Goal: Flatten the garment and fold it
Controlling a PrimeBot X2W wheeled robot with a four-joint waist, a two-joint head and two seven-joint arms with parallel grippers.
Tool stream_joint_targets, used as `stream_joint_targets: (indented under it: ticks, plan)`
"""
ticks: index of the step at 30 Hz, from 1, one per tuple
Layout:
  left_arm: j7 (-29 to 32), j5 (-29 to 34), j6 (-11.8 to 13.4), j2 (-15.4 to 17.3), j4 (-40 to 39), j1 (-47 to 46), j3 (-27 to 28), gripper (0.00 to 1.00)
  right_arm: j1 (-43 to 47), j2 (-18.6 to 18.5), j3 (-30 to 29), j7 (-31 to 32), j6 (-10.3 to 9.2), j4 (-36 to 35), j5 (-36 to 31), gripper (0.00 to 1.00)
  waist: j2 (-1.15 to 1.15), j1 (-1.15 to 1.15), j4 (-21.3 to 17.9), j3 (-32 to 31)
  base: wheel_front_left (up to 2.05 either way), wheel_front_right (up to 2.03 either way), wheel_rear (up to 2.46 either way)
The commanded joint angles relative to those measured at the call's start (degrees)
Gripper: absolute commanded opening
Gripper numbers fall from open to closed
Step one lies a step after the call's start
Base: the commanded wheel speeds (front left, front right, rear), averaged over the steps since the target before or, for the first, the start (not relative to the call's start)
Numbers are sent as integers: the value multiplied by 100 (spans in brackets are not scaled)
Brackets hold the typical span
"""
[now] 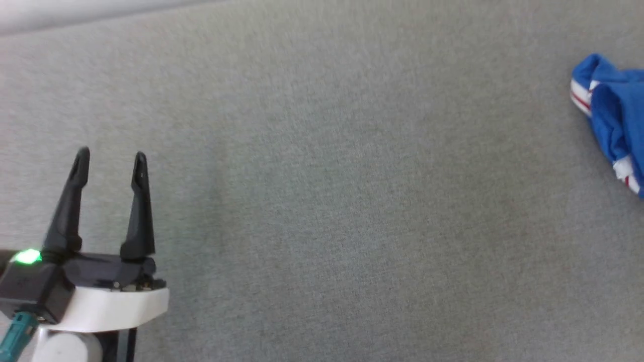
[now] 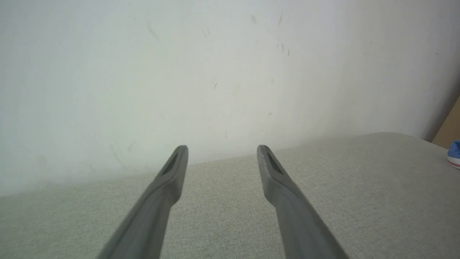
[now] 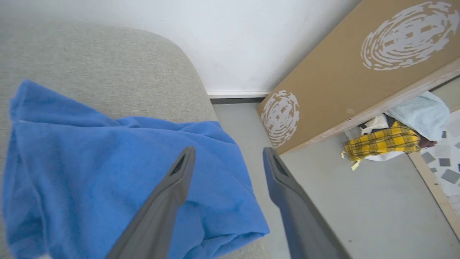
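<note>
The right claw (image 3: 228, 154), fingers spread wide and holding nothing, hangs just above the garment (image 3: 107, 162), a royal-blue jersey lying crumpled at the right-hand rounded corner of the grey fabric-covered bench (image 3: 107, 57). One fold reaches the bench's outer edge, above the floor. From the head view the garment (image 1: 614, 115) shows red-and-white striped trim at the bench's far right, while the left claw (image 1: 111, 156), also wide open and empty, hovers over the bench's bare left side, well apart from the cloth.

The step in hand looks like gathering the jersey for flattening. It is likely done best by pinching a single layer at a hem or the striped trim, not the bunched middle, then drawing the cloth toward the bench's middle, away from the edge where it could slip off. The left claw would probably need to cross the bench and take an opposite edge so the two can pull the fabric flat.

A printed cardboard box (image 3: 341, 82) leans on the floor beside the bench.
</note>
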Motion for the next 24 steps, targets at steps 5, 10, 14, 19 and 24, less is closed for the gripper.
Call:
stream_joint_targets:
  ticks: [5,10,14,19,24]
  plan:
    - [-5,-213,57,-222,211,321,-71,100,891,379,-17,-37,-12,-769,319,100,0,1,366,-959,0,0,0]
    - [7,-341,71,-275,409,526,-46,100,1520,703,-1,65,-12,-1607,471,100,0,1,556,-1280,0,0,0]
    - [-15,-337,103,-333,581,609,-31,100,1927,954,9,37,-12,-2242,500,100,0,1,716,-1495,0,0,0]
    - [-32,-314,90,-407,765,716,-98,100,2329,1301,-11,-105,-12,-2782,513,100,0,1,866,-1758,0,0,0]
    - [-42,-399,81,-556,951,921,-177,100,2977,1918,59,-433,-12,-3449,431,100,0,1,1083,-2112,0,0,0]
